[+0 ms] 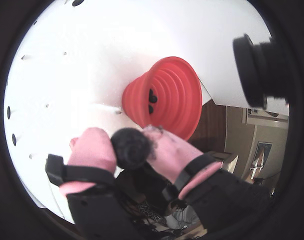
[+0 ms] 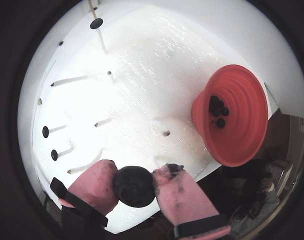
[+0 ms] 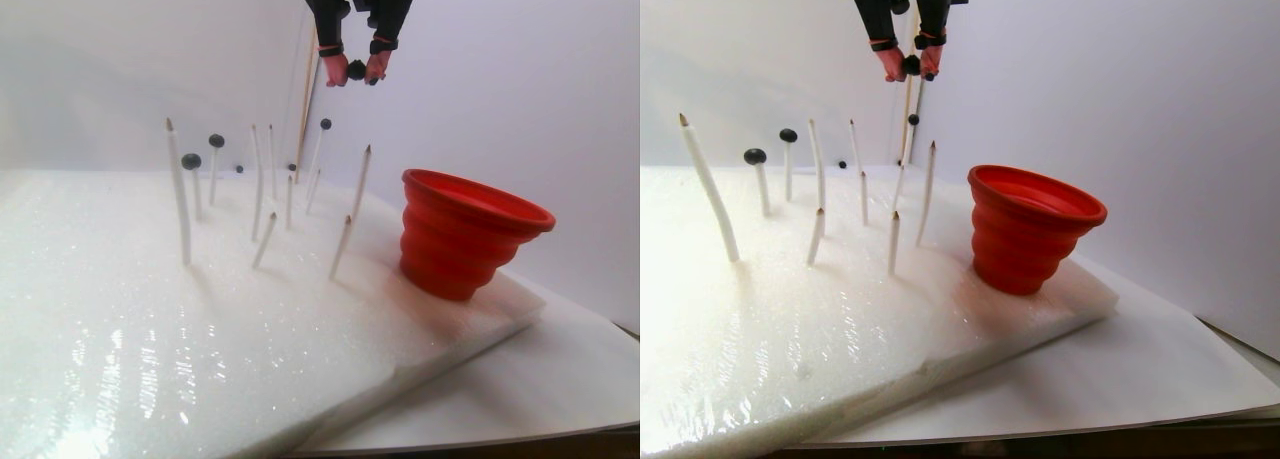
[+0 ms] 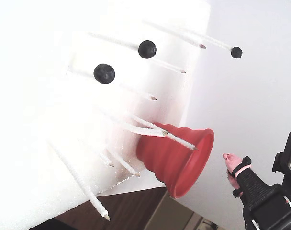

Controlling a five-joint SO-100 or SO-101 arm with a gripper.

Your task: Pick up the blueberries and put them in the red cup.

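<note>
Right up against my wrist cams is my black end effector [image 2: 134,185] with its pink soft-padded fingertips [image 2: 94,182], clamped on one small matte blue-black blueberry [image 2: 134,186] squeezed between the pads.

Progress so far: at least five dark berries [image 2: 218,111] are already sitting down in the bottom of the red ribbed collapsible cup [image 2: 247,125], so I'd call it partway done. Still left are the one I'm carrying plus a few still stuck on the thin white sticks [image 3: 178,194] poking out of the white foam slab [image 3: 120,339]; I count at least three of those stick-mounted berries [image 4: 104,74] in the fixed view.

Pose-wise, in the stereo pair I'm hanging high above the foam, fingers pointing down, behind the sticks and left of the cup, so not yet over its rim.
</note>
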